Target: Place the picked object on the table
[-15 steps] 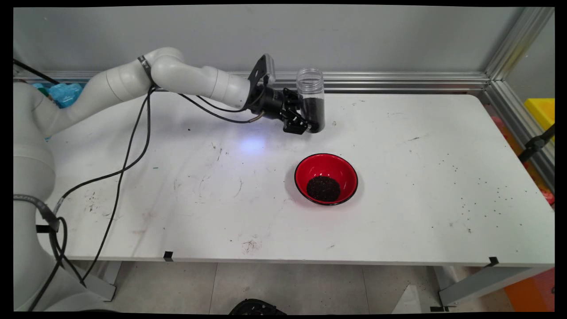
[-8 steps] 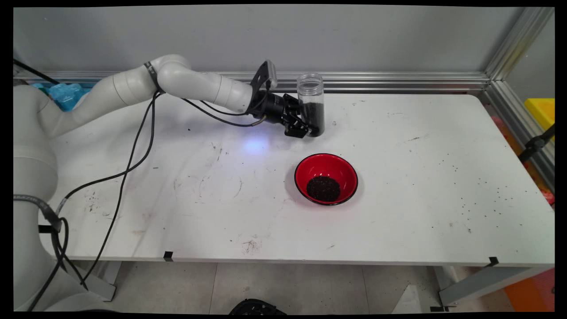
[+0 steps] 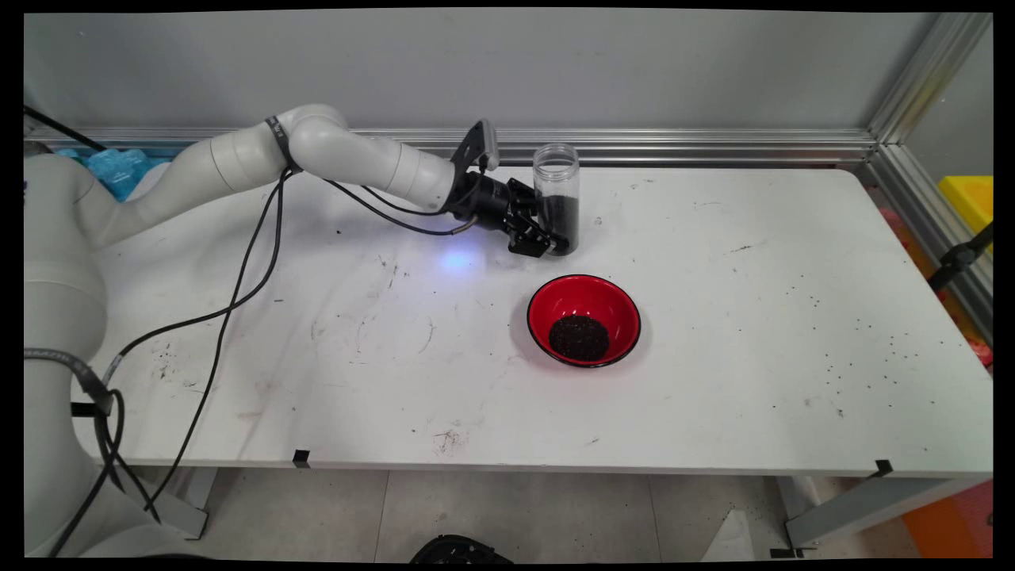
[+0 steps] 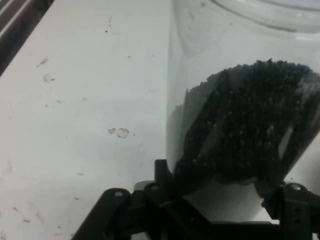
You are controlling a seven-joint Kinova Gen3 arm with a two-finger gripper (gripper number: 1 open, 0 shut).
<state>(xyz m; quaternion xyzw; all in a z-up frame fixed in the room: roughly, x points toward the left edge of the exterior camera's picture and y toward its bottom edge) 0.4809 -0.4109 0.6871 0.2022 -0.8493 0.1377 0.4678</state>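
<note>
A clear plastic jar [image 3: 557, 197], open at the top and about half full of dark grains, stands upright at the back middle of the white table [image 3: 753, 317]. My gripper [image 3: 553, 239] is shut on its lower part from the left. In the hand view the jar [image 4: 245, 115] fills the right side, with the dark grains [image 4: 250, 135] heaped inside it and my gripper [image 4: 220, 192] clasping its base. A red bowl [image 3: 584, 319] holding a small heap of the same dark grains sits on the table just in front of the jar.
Black cables [image 3: 238, 285] hang from the arm across the table's left part. Scattered dark specks [image 3: 856, 349] lie on the table's right side. An aluminium rail [image 3: 714, 147] runs along the back edge.
The gripper has come down with the jar, bringing it from above the table to table level, still upright. The bowl has not moved.
</note>
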